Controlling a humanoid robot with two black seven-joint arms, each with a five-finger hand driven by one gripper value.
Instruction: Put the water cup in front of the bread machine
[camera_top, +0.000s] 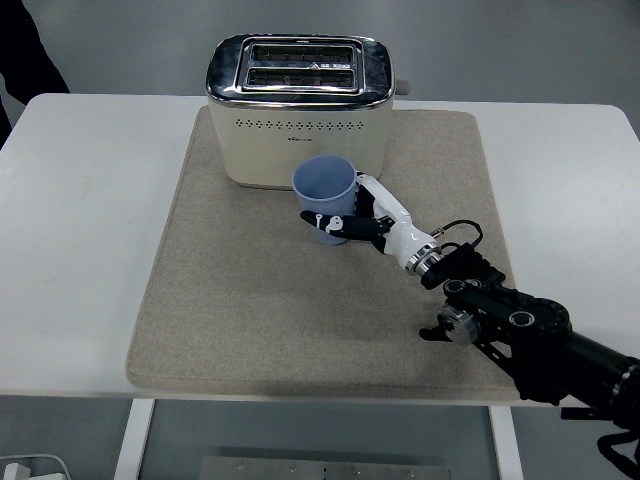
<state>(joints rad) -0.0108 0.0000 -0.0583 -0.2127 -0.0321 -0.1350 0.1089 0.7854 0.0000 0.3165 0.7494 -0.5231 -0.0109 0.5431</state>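
The right arm (540, 345) enters from the lower right of the frame as a chain of bulky matte black segments. Round silver-grey joint caps sit on its side near the lower centre-right, one ringed in metal. A thin black cable (462, 229) loops up over the wrist, just right of centre. A narrow silver collar joins the black wrist to the right hand (365, 220), which has a glossy white shell. Its fingers (335, 226) are black with white segments, and small pale round marks show on the black tips.
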